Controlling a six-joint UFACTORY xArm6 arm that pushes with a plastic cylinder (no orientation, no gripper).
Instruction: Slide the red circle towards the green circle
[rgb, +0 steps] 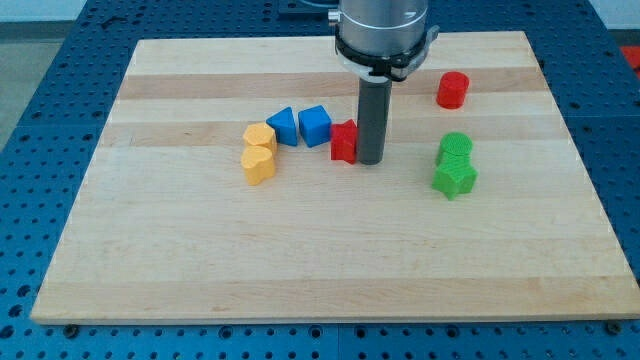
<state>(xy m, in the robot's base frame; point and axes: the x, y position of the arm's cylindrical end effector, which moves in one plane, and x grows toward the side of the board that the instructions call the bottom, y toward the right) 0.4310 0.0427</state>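
Centrally on the pale wooden bench (330, 250), my tip (370, 161) rests just beside a red star-like block (344, 141) on its right; this end effector is a plain dark rod with nothing to spread or pinch. Well apart, the red circle, a small cylinder (452, 90), stands toward the view's top right, above the green circle (455, 147) and a green star-like block (454, 178).

There is only one view. The camera looks from the front, raised and tilted down, and it faces the wooden board (330, 250) across its width. The whole board fits in the picture, so the camera is not very close. A blue perforated table (40, 150) shows around the edges. The arm enters from the view's top.
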